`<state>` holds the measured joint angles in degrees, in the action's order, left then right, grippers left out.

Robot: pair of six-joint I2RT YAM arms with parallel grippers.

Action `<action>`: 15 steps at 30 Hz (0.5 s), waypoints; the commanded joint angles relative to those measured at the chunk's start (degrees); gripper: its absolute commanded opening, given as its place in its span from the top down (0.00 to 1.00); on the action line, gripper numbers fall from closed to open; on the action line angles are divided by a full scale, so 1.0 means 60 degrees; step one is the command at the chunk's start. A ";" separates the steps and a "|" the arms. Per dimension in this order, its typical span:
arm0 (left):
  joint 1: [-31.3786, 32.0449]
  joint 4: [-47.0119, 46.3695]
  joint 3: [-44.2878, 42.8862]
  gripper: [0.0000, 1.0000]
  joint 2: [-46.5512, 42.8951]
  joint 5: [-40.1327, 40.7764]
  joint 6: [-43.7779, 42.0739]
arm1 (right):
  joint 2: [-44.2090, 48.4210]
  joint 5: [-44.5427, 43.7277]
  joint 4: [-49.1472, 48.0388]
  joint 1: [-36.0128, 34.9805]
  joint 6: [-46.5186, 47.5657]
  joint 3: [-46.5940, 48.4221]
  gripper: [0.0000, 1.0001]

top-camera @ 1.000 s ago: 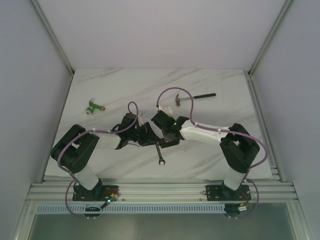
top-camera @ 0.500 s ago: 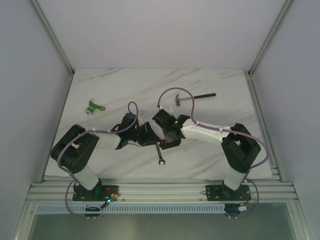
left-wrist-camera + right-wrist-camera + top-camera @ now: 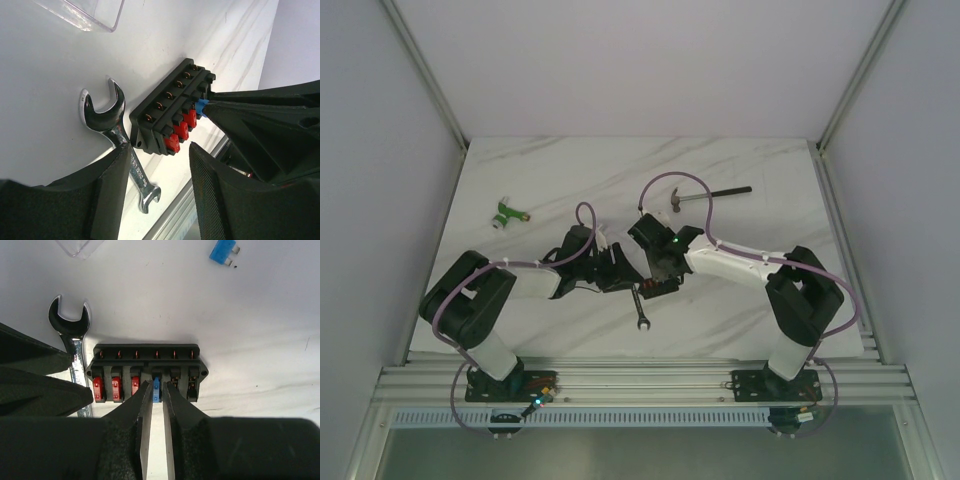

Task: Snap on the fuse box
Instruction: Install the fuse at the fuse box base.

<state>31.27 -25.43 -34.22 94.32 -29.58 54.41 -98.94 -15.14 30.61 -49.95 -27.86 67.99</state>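
Fuse box lies flat on the table, near its middle, between the two grippers. In the top view both wrists stand over it and almost hide it. Its row of slots carries three red fuses and one blue fuse next to them.

The right gripper comes from the open side of the box. Its fingers stand close together, one on each side of the blue fuse. I cannot tell if they really squeeze it or only stand beside it.

The left gripper is at one short end of the box. Its fingers are spread wide and hold nothing; that end of the box shows in the gap between them.

A wrench lies along this same end, and its shank seems to touch the corner of the box. Its open head points away from the arm bases, and the left finger hides part of the shank.

The clear cover is not on the box. It lies on the table beyond the head of the wrench, apart from both.

A loose fuse, also blue, lies on the table well apart from the box, on the far side. A hammer lies further back behind the right arm. A green connector lies far to the left.
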 commanded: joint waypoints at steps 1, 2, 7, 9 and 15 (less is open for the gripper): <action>0.0104 0.0209 -0.0253 0.40 -0.0092 -0.0235 0.0051 | 0.0049 0.0072 0.0252 0.0064 -0.0025 0.0320 0.80; 0.0119 0.0206 -0.0286 0.40 -0.0056 -0.0256 0.0047 | 0.0031 0.0096 0.0246 0.0071 -0.0011 0.0324 0.81; 0.0204 0.0221 -0.0406 0.40 0.0092 -0.0325 0.0029 | -0.0036 0.0298 0.0245 0.0093 0.0035 0.0275 0.83; 0.0212 0.0240 -0.0433 0.40 0.0099 -0.0314 0.0030 | -0.0054 0.0385 0.0254 0.0094 0.0032 0.0213 0.83; 0.0224 0.0347 -0.0456 0.40 0.0270 -0.0309 0.0079 | -0.0141 0.0426 0.0379 0.0137 0.0049 0.0151 0.83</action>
<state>32.29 -25.17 -35.62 94.48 -30.24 54.39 -98.96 -13.26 30.79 -49.43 -27.83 67.99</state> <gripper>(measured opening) 0.602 0.171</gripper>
